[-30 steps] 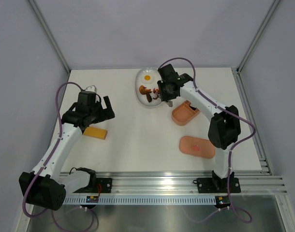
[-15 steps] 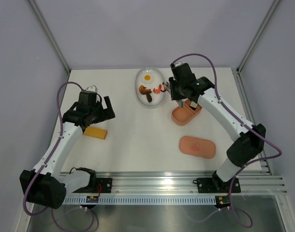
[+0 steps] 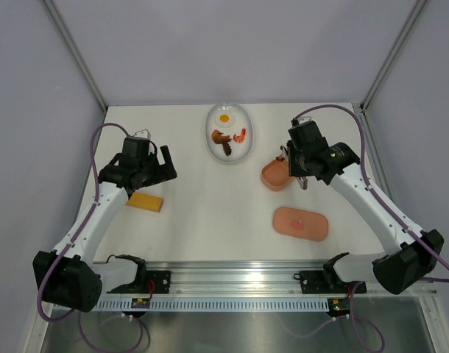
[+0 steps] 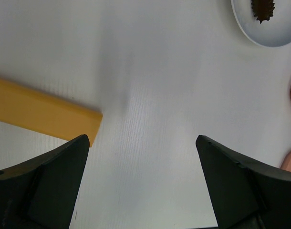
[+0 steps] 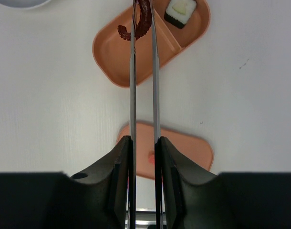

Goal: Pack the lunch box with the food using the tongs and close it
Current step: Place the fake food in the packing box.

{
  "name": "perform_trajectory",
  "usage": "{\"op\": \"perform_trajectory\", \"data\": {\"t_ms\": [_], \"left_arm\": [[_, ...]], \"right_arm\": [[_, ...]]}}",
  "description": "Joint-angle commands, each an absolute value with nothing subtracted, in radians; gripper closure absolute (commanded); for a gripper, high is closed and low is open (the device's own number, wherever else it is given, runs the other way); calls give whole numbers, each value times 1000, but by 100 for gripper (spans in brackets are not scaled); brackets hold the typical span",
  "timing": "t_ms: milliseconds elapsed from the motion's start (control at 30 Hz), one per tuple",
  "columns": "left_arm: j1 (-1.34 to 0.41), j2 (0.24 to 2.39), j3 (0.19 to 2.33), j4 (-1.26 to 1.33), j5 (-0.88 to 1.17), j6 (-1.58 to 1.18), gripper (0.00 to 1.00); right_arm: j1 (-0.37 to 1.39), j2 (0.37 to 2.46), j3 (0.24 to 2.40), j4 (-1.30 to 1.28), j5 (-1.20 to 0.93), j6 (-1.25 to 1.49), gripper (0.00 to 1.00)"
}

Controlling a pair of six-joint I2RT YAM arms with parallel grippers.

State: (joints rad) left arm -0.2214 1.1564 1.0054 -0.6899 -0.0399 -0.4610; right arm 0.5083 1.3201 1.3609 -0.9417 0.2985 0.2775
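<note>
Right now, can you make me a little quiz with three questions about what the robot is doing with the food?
1. True or false: the lid lies on the table, not on the lunch box.
2. What do the tongs pinch at their tips? A: a dark red food piece. B: the lid. C: nothing.
3. Fill in the blank: the black-and-white piece lies inside the ____.

Key: 1 true; 2 A; 3 lunch box.
</note>
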Motion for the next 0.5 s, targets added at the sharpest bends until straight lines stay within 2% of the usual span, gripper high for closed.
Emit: {"op": "perform_trajectory", "data": {"t_ms": [0,467], "left_arm": [[-224,1160,1008,-646,-20,-450,1],[-225,1143,1002,-655,-31,-449,1]], "right_arm": [[505,1278,1299,-948,316,330,73],[506,1295,1184,-885,258,354,71]]}}
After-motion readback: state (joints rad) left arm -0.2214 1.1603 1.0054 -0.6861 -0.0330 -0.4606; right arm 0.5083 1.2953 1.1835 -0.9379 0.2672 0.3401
